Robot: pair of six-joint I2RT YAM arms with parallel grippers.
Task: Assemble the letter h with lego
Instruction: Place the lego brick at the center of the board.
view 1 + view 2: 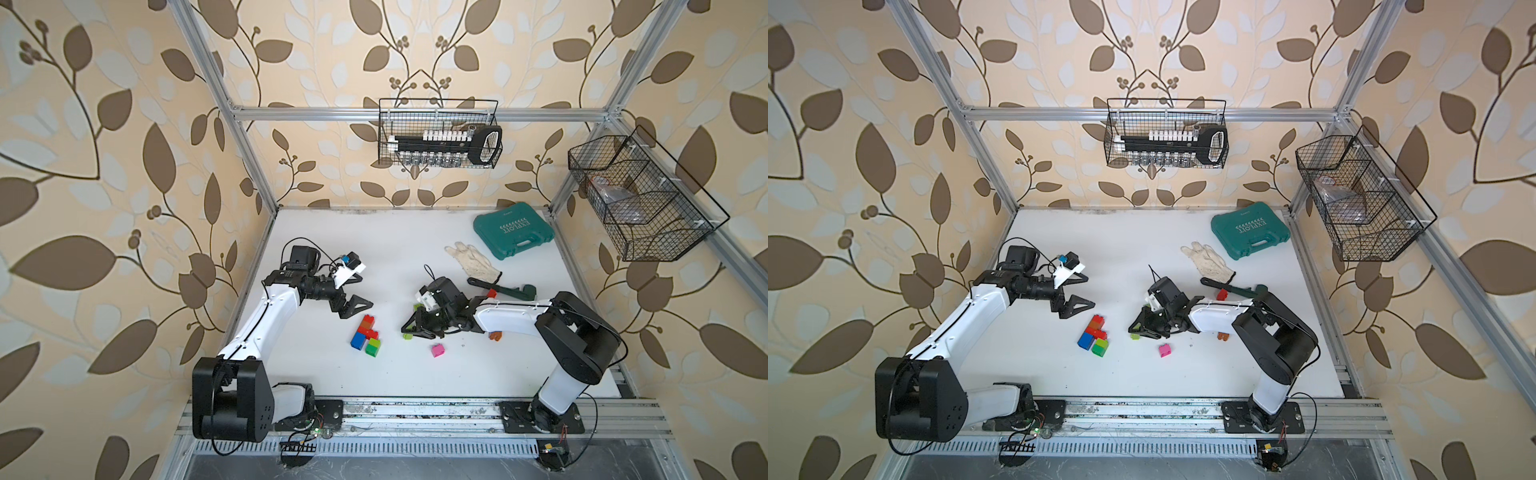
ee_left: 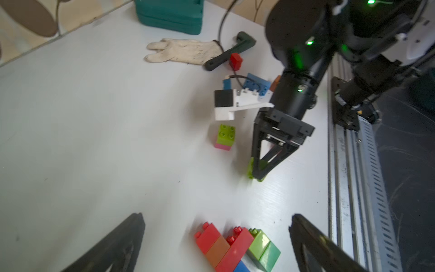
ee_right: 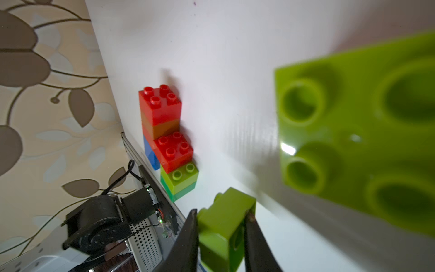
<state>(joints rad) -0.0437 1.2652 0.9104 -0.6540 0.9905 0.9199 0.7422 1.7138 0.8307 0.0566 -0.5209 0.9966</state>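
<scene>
My right gripper (image 3: 221, 212) is shut on a lime lego brick (image 3: 223, 226) just above the table; both top views show that brick at its tips (image 1: 409, 336) (image 1: 1135, 336). A joined group of red, orange, blue, lime and green lego (image 1: 365, 334) (image 1: 1094, 334) (image 2: 233, 247) (image 3: 164, 131) lies left of it. My left gripper (image 1: 357, 309) (image 2: 216, 216) hangs open just behind the group and touches nothing. A lime-on-pink brick (image 2: 224, 137) (image 3: 353, 129) stands beside the right wrist. Loose pink (image 1: 437, 350), red (image 1: 491, 293), orange (image 1: 494, 336) and blue (image 2: 256, 86) bricks lie around the right arm.
A teal case (image 1: 513, 235) sits at the back right, with a white glove (image 1: 473, 262) and a dark green hand tool (image 1: 503, 286) in front of it. Wire baskets hang on the back wall (image 1: 438, 135) and the right wall (image 1: 640, 199). A metal rail (image 1: 415, 411) runs along the table's front.
</scene>
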